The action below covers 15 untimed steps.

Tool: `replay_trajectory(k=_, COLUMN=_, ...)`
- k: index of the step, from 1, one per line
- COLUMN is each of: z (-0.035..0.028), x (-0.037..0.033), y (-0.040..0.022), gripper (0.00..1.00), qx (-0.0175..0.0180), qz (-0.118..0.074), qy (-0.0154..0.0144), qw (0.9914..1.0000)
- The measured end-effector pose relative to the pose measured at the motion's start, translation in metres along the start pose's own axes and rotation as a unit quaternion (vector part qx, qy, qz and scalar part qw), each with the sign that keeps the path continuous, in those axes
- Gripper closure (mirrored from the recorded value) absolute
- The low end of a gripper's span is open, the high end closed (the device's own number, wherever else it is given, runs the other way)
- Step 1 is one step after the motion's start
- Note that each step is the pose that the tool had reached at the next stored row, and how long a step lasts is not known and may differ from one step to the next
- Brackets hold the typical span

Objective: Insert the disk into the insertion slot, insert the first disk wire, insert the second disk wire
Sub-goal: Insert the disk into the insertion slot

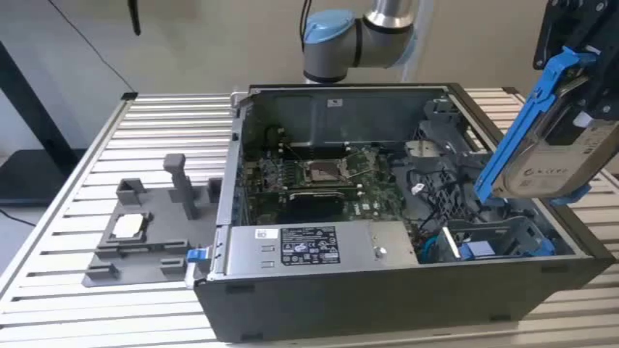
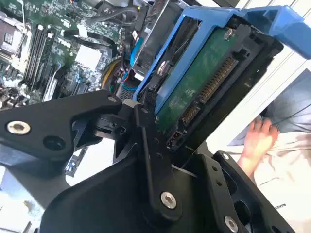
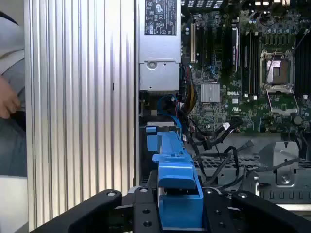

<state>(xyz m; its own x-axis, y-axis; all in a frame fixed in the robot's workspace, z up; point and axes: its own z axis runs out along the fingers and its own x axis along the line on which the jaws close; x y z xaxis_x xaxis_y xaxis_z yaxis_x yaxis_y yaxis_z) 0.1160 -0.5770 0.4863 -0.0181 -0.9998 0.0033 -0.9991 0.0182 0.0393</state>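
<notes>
Plenty of open air above the case [image 1: 387, 301], so the claw [image 3: 176, 196] clamped on the disk [image 1: 541, 138] hangs clear over the end on the exterior view's right. Lower down it gets tight: black cables [image 1: 435, 185] tangle between the board [image 1: 329, 177] and the blue-lined bay [image 1: 498, 239], with the power supply [image 1: 309, 250] just beside. A hand [image 2: 256, 138] sits off the counter [image 1: 155, 127] edge.

Quantity per item, as counted:
- 1 disk [image 1: 553, 163], at 3 o'clock in the exterior view.
- 1 gripper [image 3: 180, 209].
- 1 robot arm [image 1: 353, 32], at 12 o'clock.
- 1 open computer case [image 1: 387, 308], centre.
- 1 motherboard [image 1: 334, 185].
- 1 power supply [image 1: 309, 248].
- 1 grey fixture plate [image 1: 135, 250], at 9 o'clock.
- 1 slatted table [image 1: 164, 123].
- 1 person's hand [image 2: 257, 138].
</notes>
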Motion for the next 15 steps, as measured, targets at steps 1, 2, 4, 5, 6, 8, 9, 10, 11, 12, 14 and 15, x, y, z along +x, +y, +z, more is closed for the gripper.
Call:
replay_trajectory(k=1, z=0.0000, x=0.0000, y=0.0000, gripper=0.67, qx=0.0000, qz=0.000, qy=0.0000, qw=1.00000)
replay_trajectory(k=2, z=0.0000, x=0.0000, y=0.0000, gripper=0.67, qx=0.0000, qz=0.000, qy=0.0000, qw=1.00000)
replay_trajectory(k=4, z=0.0000, x=0.0000, y=0.0000, gripper=0.67, qx=0.0000, qz=0.000, qy=0.0000, qw=1.00000)
replay_trajectory(k=5, z=0.0001, x=0.0000, y=0.0000, gripper=0.67, qx=0.0000, qz=0.000, qy=0.0001, qw=1.00000)
replay_trajectory(k=6, z=0.0003, x=0.0000, y=0.0000, gripper=0.67, qx=0.0000, qz=0.000, qy=0.0002, qw=1.00000)
replay_trajectory(k=8, z=0.0010, x=0.0000, y=0.0000, gripper=0.67, qx=0.0000, qz=0.000, qy=0.0008, qw=1.00000)
replay_trajectory(k=9, z=0.0014, x=0.0000, y=-0.0001, gripper=0.67, qx=0.0000, qz=0.000, qy=0.0011, qw=1.00000)
replay_trajectory(k=10, z=0.0020, x=0.0000, y=-0.0001, gripper=0.67, qx=0.0001, qz=0.000, qy=0.0016, qw=1.00000)
replay_trajectory(k=11, z=0.0025, x=0.0000, y=-0.0001, gripper=0.67, qx=0.0001, qz=0.000, qy=0.0020, qw=1.00000)
replay_trajectory(k=12, z=0.0032, x=0.0000, y=-0.0002, gripper=0.67, qx=0.0000, qz=0.000, qy=0.0025, qw=1.00000)
replay_trajectory(k=14, z=0.0046, x=0.0000, y=-0.0002, gripper=0.67, qx=0.0001, qz=0.000, qy=0.0039, qw=0.99999)
replay_trajectory(k=15, z=0.0055, x=0.0000, y=-0.0002, gripper=0.67, qx=0.0001, qz=0.000, qy=0.0044, qw=0.99999)
